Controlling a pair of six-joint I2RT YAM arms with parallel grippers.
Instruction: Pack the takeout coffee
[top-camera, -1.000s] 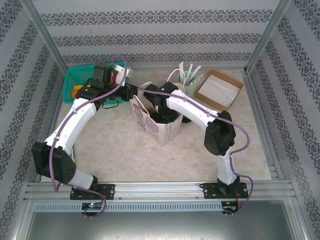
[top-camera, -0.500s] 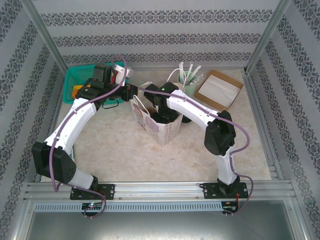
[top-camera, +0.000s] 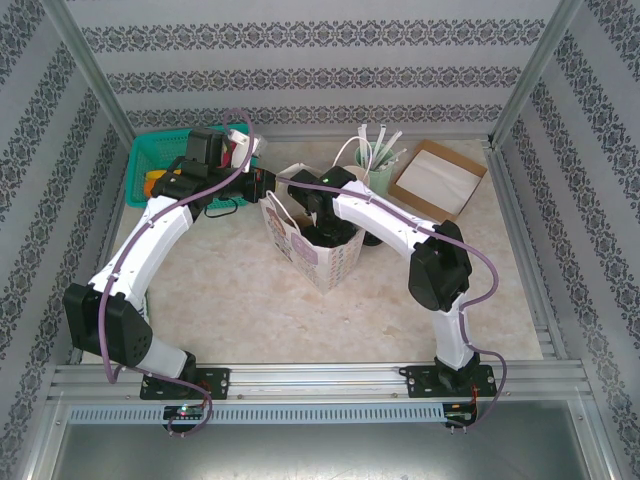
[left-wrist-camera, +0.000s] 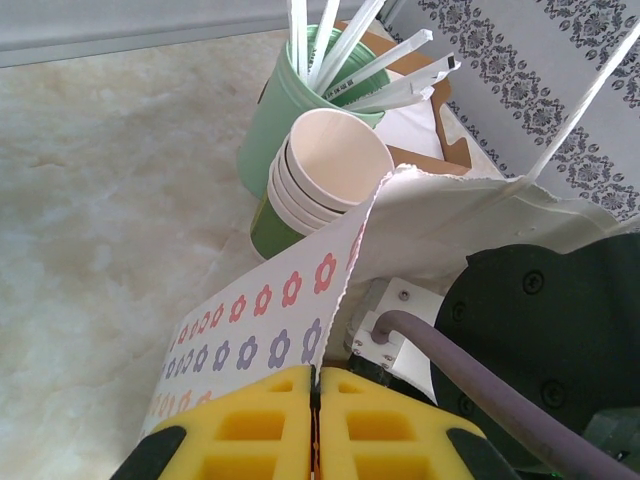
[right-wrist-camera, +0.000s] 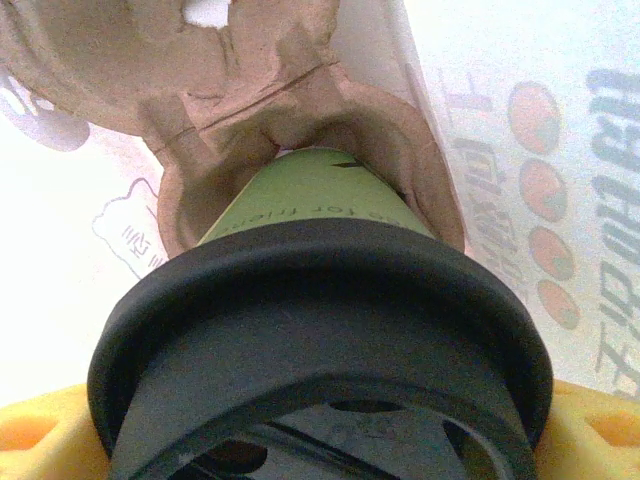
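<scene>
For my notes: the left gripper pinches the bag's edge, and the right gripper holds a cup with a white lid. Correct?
Only the colour is wrong: the lid on the cup is black, as the right wrist view shows.

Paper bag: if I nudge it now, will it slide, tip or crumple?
Likely floppy: the paper bag has a thin rim that curls where the left end effector pinches it. Standing tall and narrow, it may tip.

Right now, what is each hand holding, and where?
Left gripper pinches the paper bag at its edge; right gripper holds the takeout coffee by its lid.
</scene>
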